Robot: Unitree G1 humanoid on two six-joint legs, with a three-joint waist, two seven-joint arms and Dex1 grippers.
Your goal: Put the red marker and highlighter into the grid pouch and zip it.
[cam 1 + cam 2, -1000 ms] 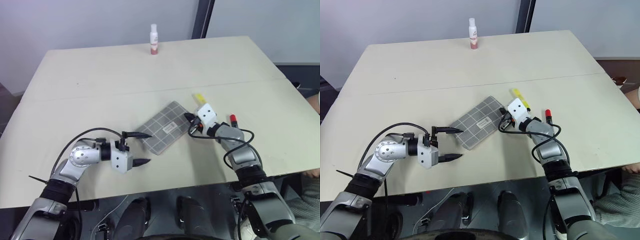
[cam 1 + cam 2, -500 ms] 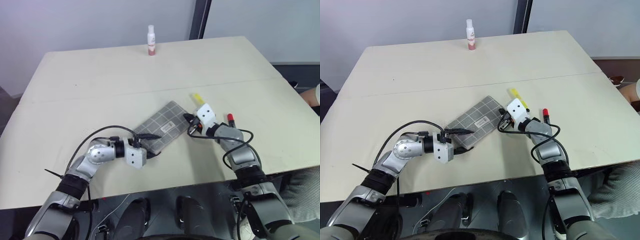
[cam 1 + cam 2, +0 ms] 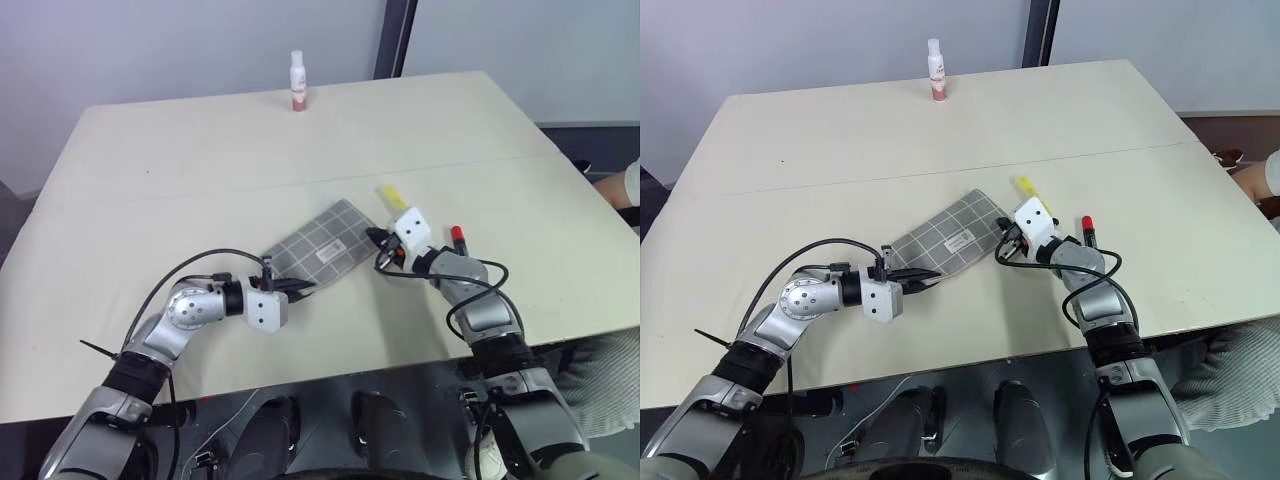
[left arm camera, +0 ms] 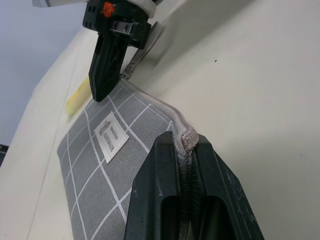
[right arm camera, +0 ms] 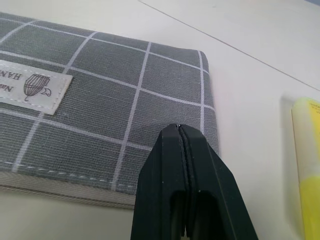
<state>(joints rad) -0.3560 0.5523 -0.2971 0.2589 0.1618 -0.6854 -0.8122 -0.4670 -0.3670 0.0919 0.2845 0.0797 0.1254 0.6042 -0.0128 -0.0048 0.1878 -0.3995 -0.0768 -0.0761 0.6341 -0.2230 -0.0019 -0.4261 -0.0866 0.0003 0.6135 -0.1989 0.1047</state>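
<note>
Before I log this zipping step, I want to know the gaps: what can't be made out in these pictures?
- Zipper pull: in the right wrist view the shut right gripper covers the pouch edge, so whether it pinches the pull is hidden.
- Pouch corner: in the left wrist view it sits between the left gripper fingers.
- Highlighter: cut off by the edge of the right wrist view.
- Red marker: partly behind the right arm.

Beige table point(image 3: 200, 150): grid pouch point(image 3: 322, 245), highlighter point(image 3: 392, 195), red marker point(image 3: 459, 236), white bottle point(image 3: 297, 81) at far edge.
</note>
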